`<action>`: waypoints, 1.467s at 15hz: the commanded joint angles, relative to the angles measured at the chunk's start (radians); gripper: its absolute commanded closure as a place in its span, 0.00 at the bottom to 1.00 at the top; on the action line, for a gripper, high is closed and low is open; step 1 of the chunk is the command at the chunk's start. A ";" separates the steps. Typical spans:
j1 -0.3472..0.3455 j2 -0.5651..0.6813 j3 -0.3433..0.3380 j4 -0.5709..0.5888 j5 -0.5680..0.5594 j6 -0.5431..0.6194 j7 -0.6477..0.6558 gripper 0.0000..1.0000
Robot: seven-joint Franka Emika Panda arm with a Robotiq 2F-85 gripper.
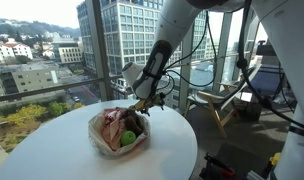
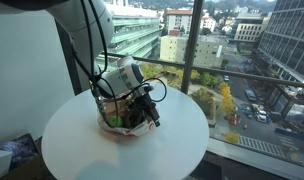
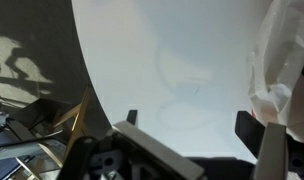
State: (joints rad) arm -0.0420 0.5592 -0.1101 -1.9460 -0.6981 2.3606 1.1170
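My gripper hangs just above the round white table, beside the far rim of a crumpled white bag that holds red and green items. In an exterior view the gripper sits at the bag's right edge. In the wrist view the gripper has its fingers wide apart with only bare tabletop between them. The bag's white edge shows at the right. The gripper holds nothing.
Floor-to-ceiling windows surround the table. A wooden chair and cables stand behind the arm. The chair also shows in the wrist view past the table edge. The table edge lies close to the gripper.
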 commanded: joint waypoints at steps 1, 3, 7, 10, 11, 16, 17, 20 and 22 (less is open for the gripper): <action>0.006 0.033 -0.010 0.008 0.072 0.150 -0.077 0.00; 0.022 0.054 -0.024 0.016 0.101 0.202 -0.110 0.00; 0.037 0.070 -0.045 0.013 0.187 0.243 -0.196 0.00; 0.021 0.096 -0.026 0.008 0.292 0.279 -0.309 0.00; 0.018 0.109 -0.019 0.009 0.333 0.292 -0.351 0.00; 0.087 0.188 -0.087 0.036 0.418 0.332 -0.441 0.00; 0.103 0.198 -0.104 0.037 0.415 0.336 -0.448 0.00; 0.144 0.198 -0.140 0.023 0.415 0.331 -0.464 0.32; 0.184 0.173 -0.162 0.007 0.412 0.290 -0.458 0.49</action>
State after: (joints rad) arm 0.0853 0.7451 -0.2311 -1.9343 -0.3075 2.6789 0.6843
